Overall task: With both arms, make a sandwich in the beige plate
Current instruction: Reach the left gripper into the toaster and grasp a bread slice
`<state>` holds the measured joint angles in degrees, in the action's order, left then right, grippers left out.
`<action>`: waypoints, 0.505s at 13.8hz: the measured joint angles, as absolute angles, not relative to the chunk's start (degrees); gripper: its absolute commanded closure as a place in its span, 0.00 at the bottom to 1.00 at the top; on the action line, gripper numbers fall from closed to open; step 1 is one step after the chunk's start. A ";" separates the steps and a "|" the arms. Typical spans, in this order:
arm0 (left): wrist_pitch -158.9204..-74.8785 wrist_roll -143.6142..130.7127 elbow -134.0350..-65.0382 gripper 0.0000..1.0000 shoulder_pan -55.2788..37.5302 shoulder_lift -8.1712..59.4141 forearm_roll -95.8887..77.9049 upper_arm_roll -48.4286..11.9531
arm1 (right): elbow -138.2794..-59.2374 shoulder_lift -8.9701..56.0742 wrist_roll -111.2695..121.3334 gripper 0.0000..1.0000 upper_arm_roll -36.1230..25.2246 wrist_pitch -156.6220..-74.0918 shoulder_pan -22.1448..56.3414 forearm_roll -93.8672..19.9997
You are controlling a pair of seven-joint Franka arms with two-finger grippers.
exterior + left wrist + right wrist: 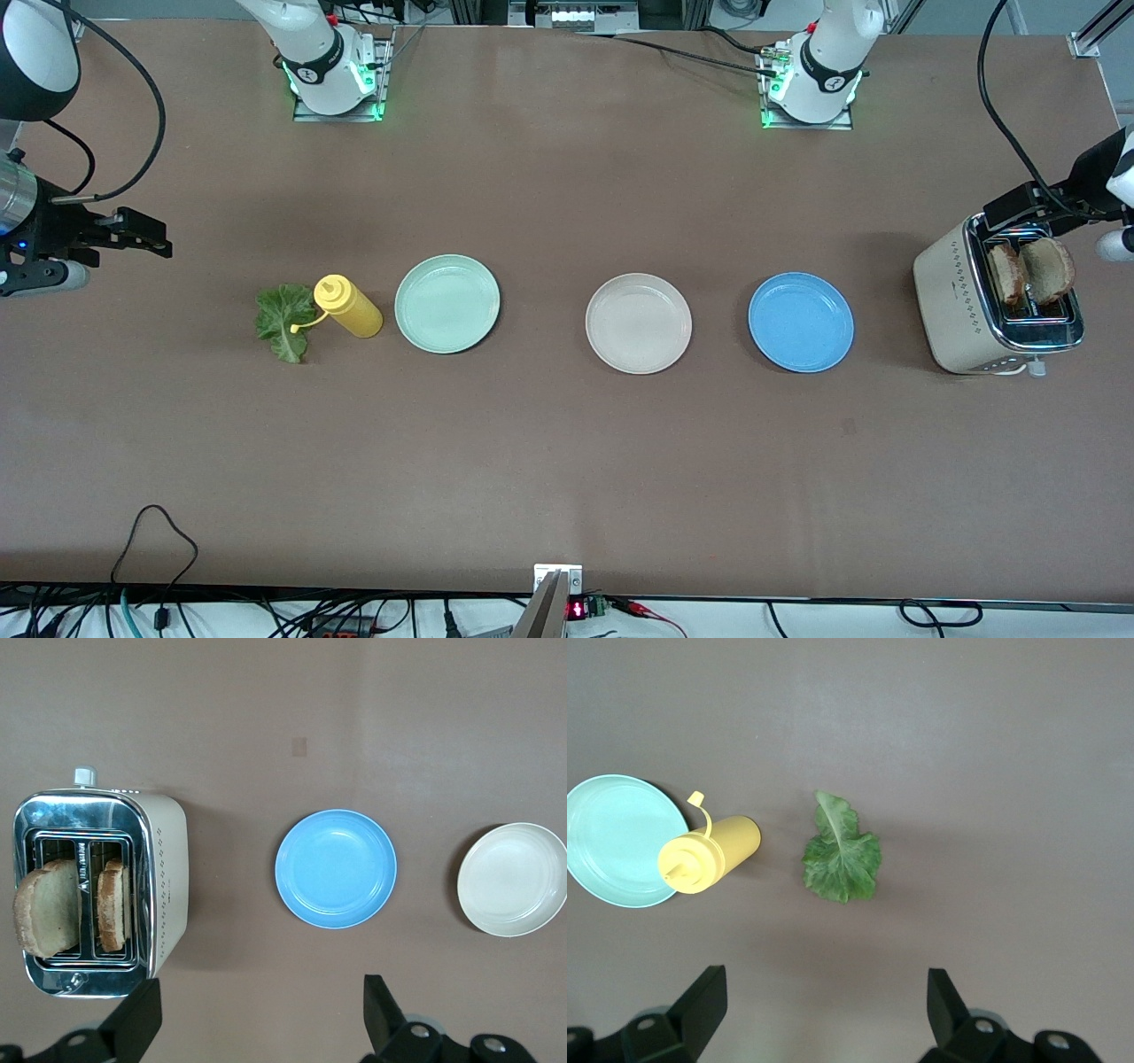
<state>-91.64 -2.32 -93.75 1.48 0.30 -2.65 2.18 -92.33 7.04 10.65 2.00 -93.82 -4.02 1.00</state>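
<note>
Nearby, yellow bottle beside lettuce, toaster

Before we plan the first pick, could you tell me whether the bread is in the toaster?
In: both slices stand in the toaster's slots.

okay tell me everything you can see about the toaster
The toaster is a cream-coloured two-slot box with a shiny chrome top, rows of small dots on its side and a white knob at one end. It stands upright at the left arm's end of the table, beside the blue plate without touching it. Two browned bread slices stick up from its slots.
</note>
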 measured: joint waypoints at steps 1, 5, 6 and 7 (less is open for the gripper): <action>-91.63 -2.32 -93.98 0.00 1.47 0.21 -2.65 2.18 | -92.33 7.04 10.65 0.00 2.01 -93.82 -4.02 1.00; -91.66 -2.34 -95.65 0.00 1.50 -0.21 -2.59 2.18 | -92.33 7.04 10.65 0.00 2.05 -93.82 -4.02 0.69; -91.72 -2.35 -96.31 0.00 1.83 -0.03 -2.49 2.27 | -92.33 7.04 10.65 0.00 2.06 -93.82 -4.02 0.37; -91.76 -2.35 -96.95 0.00 2.73 0.59 -2.41 2.30 | -92.33 7.04 10.65 0.00 2.08 -93.82 -4.01 0.24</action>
